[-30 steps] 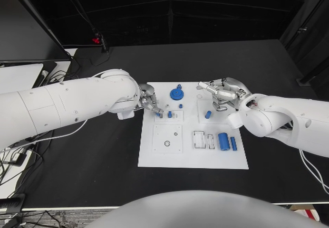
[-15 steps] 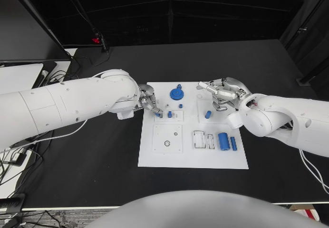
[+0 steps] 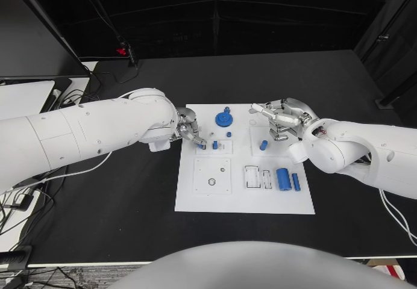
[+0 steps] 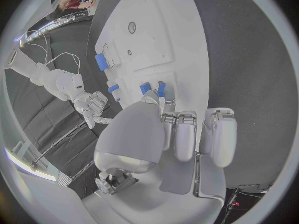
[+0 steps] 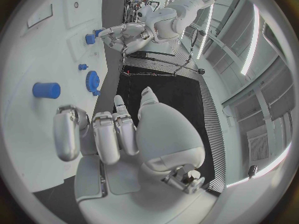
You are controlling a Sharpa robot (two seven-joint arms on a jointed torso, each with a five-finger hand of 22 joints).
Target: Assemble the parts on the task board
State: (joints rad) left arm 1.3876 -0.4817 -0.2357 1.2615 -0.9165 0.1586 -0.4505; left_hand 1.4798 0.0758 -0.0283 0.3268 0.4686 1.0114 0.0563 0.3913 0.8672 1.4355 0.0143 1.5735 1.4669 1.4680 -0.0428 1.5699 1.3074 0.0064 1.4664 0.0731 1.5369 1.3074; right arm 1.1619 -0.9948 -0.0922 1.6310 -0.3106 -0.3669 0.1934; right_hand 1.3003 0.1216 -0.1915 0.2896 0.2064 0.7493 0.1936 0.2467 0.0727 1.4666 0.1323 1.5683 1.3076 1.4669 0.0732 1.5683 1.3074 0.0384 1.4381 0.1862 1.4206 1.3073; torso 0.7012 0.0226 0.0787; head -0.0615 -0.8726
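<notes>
Your left hand (image 3: 190,133) sits at the far-left edge of the white task board (image 3: 243,201), fingers curled downward over the small square recess. In the left wrist view its fingertips (image 4: 163,95) close around a small blue peg (image 4: 145,88), with a second blue peg (image 4: 161,88) touching just beside them; the head view hides that pinch behind the knuckles, so trust the wrist camera there.

Your right hand (image 3: 283,120) hovers over the board's far-right part, fingers spread and bent, holding nothing. Just beneath and beside its fingers lies a short blue cylinder (image 3: 263,145), which the right wrist view shows apart from the fingertips (image 5: 66,134), lying on the white surface (image 5: 47,90). That same view picks out the blue gear-shaped knob (image 5: 92,79) beyond the fingers; from the head camera the knob (image 3: 224,118) stands between your two hands.

Nearer the robot than the right hand, a larger blue cylinder (image 3: 283,179) and a slim blue bar (image 3: 295,182) lie side by side on the board. The black desk (image 3: 113,198) surrounds it.
</notes>
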